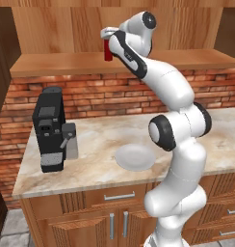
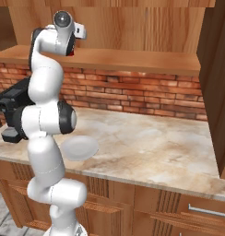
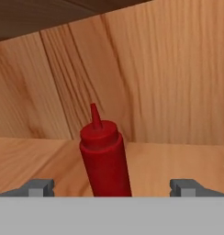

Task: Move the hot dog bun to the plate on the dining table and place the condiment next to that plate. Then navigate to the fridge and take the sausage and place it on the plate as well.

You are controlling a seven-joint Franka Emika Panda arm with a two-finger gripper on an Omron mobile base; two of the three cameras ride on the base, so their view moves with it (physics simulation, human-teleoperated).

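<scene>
The condiment [image 3: 103, 158], a slim dark red squeeze bottle with a pointed nozzle, stands upright on a wooden shelf [image 3: 178, 160] against the wood back panel. In the left base view the condiment [image 1: 108, 51] shows just beside the raised hand. My gripper [image 3: 113, 187] is open, with one fingertip on each side of the bottle and a wide gap to each; nothing is held. The gripper [image 1: 107, 34] is up at shelf height above the brick-backed counter. The hot dog bun, the plate, the dining table, the fridge and the sausage are out of view.
A plain white round plate [image 1: 134, 157] lies on the marbled wall counter [image 1: 95, 140] below. A black coffee machine [image 1: 52, 128] stands at the counter's left. A tall wooden cabinet side [image 2: 218, 83] closes the right end.
</scene>
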